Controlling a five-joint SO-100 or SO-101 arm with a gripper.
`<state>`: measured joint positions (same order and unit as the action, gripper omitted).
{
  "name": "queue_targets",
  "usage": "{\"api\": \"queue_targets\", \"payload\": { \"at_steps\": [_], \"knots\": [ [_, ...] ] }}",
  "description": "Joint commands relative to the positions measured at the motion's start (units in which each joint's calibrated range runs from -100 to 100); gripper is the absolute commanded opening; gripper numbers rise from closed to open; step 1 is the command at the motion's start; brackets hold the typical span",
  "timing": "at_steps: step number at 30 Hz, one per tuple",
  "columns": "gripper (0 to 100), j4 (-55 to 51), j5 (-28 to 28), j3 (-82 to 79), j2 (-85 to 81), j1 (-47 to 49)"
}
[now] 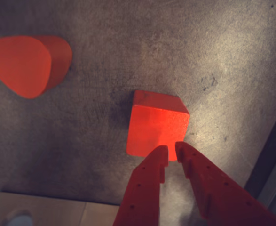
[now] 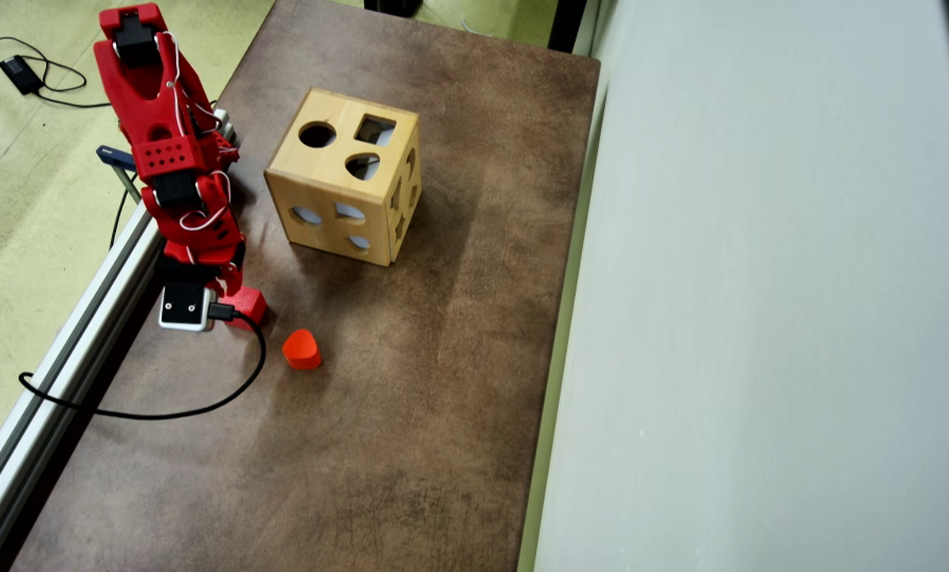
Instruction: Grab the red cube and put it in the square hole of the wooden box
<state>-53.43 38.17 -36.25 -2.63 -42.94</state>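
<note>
In the wrist view the red cube [image 1: 157, 126] rests on the brown table, just beyond my gripper [image 1: 171, 149]. The two red fingers come in from the bottom with only a thin slit between their tips. The tips overlap the cube's near edge, and the cube is much wider than the slit and is not held. In the overhead view the cube [image 2: 249, 305] peeks out beside the wrist camera, with the fingers hidden under the arm. The wooden box [image 2: 339, 202] stands further up the table, with the square hole [image 2: 375, 129] on its top face.
An orange-red rounded triangular block [image 1: 27, 63] [image 2: 302, 349] lies close to the cube. The box top also has a round cutout [image 2: 317, 134] and a rounded triangular cutout [image 2: 362, 166]. A black cable [image 2: 164, 413] loops over the table's left part. A metal rail [image 2: 69, 342] lines the left edge.
</note>
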Motion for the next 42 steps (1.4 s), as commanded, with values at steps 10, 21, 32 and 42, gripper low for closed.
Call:
{"api": "queue_targets", "payload": {
  "at_steps": [10, 21, 32, 42],
  "knots": [
    [4, 0.96, -7.13, 1.19, -0.64, 0.74],
    [4, -0.09, -11.04, 1.10, -0.47, 3.34],
    [22, -4.83, -11.23, 1.19, -0.47, 2.52],
    [33, -11.43, -11.28, 1.19, -0.39, 2.15]
  ]
}}
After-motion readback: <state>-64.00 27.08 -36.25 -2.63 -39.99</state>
